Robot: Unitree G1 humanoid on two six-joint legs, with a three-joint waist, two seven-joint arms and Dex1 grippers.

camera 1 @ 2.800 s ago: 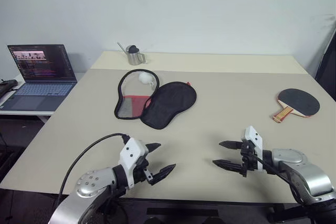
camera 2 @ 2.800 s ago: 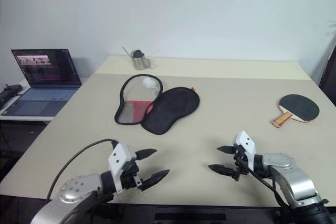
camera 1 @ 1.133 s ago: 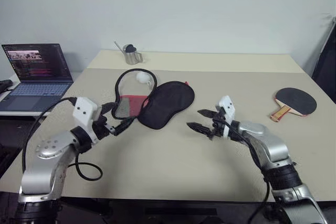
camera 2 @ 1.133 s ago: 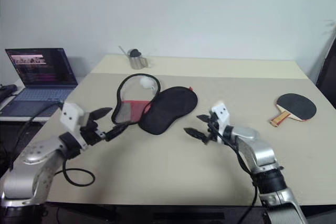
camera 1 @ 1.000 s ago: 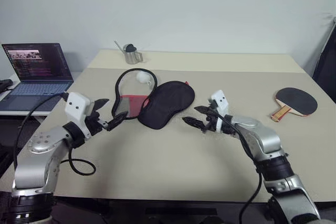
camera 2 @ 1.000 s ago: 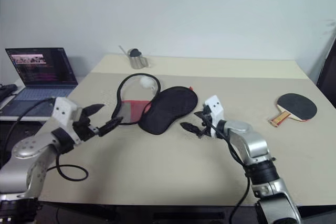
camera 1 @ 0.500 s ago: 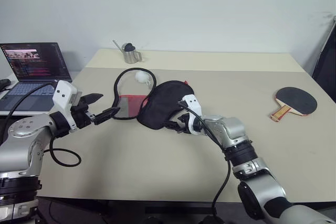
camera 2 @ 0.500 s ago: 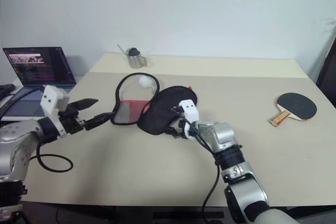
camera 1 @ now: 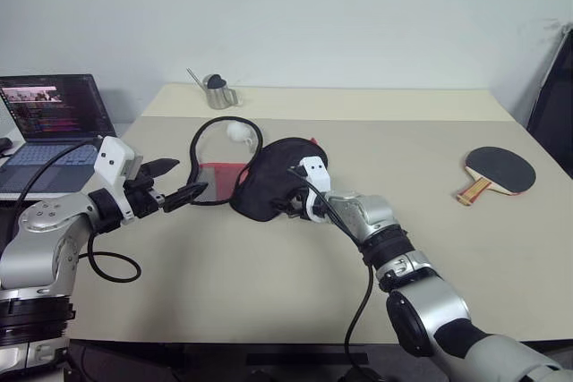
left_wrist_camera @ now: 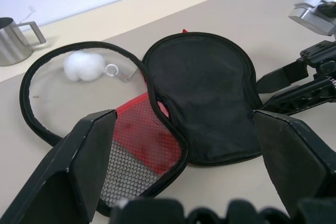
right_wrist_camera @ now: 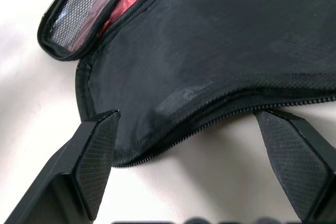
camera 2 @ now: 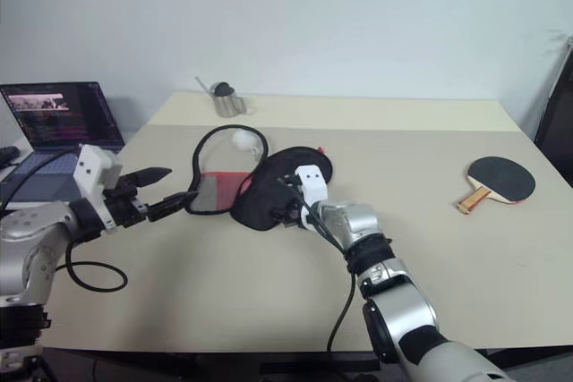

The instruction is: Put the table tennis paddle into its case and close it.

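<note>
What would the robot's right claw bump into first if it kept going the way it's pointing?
Most likely the open black fabric paddle case: the right gripper points at its near zipper edge with jaws open, seemingly just short of it, though the exact gap is unclear.

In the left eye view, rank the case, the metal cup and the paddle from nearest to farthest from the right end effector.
1. The case: right at the right end effector, table middle.
2. The metal cup: far table edge, left of the case.
3. The table tennis paddle: far right side.
</note>
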